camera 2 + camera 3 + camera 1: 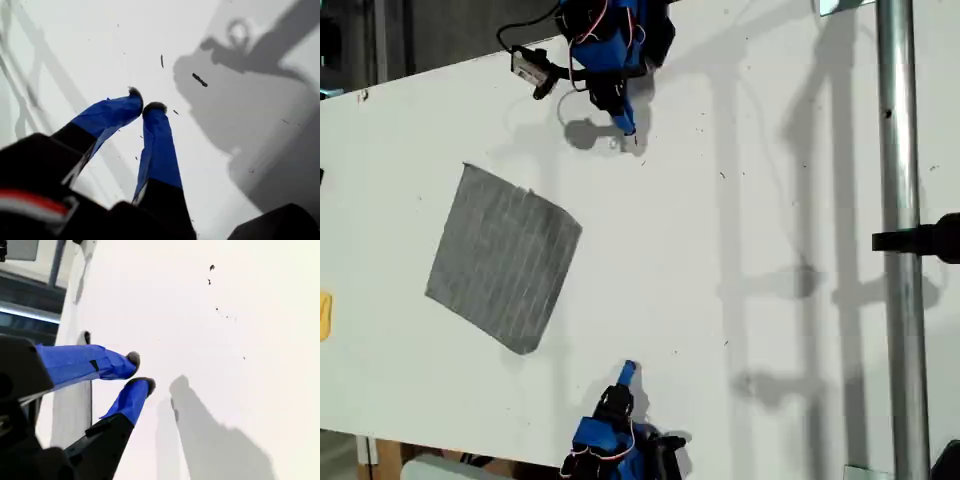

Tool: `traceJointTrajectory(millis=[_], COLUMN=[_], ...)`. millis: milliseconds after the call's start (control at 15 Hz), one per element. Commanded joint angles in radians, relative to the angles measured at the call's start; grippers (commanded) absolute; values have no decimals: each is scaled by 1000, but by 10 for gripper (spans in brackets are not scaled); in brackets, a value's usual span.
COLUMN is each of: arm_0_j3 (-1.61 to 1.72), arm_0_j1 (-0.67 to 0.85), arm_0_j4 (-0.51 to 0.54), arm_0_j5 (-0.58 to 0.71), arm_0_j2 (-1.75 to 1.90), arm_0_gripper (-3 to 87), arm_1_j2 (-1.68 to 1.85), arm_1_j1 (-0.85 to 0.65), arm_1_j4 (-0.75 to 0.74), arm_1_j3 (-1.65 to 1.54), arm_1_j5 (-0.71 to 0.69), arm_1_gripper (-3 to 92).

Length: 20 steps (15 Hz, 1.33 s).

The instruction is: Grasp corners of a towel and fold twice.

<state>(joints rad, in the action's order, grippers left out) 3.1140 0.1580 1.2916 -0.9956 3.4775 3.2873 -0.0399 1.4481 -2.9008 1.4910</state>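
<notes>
The grey striped towel (505,255) lies flat on the white table (720,250), in the exterior view's left half, turned like a diamond. Its corners show at the top (468,167), right (579,229), bottom (525,351) and left (428,292). My first gripper (626,126) (143,106) hangs shut and holding nothing near the table's far edge, up and to the right of the towel. My second gripper (628,372) (140,372) is near the front edge, right of the towel's bottom corner, its blue fingertips close together around nothing. Neither wrist view shows the towel.
A metal pole (898,200) with a black clamp (920,241) runs down the exterior view's right side. A yellow object (324,315) pokes in at that view's left edge. Dark shadows of the arms and frame fall across the table.
</notes>
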Motion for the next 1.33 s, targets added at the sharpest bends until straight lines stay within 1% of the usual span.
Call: traceJointTrajectory(millis=[0,467,733,800,867,933,1000,1133,1267], arm_0_j3=[5,5,5,5,2,-26,-67,-183,-390], arm_0_j1=[158,158,161,153,132,117,114,127,183], arm_0_j4=[8,8,2,3,-25,-29,-44,3,44], arm_0_j5=[-417,-417,-413,-428,-437,-482,-482,-488,-419], arm_0_j2=[2,2,2,2,2,2,0,-21,-216], arm_0_gripper=[-29,-29,-26,-29,-30,-30,-30,-30,-30], arm_1_j2=[2,2,2,2,2,-9,-35,-137,-348], arm_1_j1=[-129,-112,-147,-118,-97,-83,-78,-71,-69], arm_1_j4=[14,14,12,14,-2,-8,-3,-37,-137], arm_1_j3=[6,6,6,18,25,54,107,199,325], arm_1_j5=[-2,-2,-2,18,35,41,41,34,6], arm_1_gripper=[-2,-2,-2,-2,-2,-3,-3,-3,-3])
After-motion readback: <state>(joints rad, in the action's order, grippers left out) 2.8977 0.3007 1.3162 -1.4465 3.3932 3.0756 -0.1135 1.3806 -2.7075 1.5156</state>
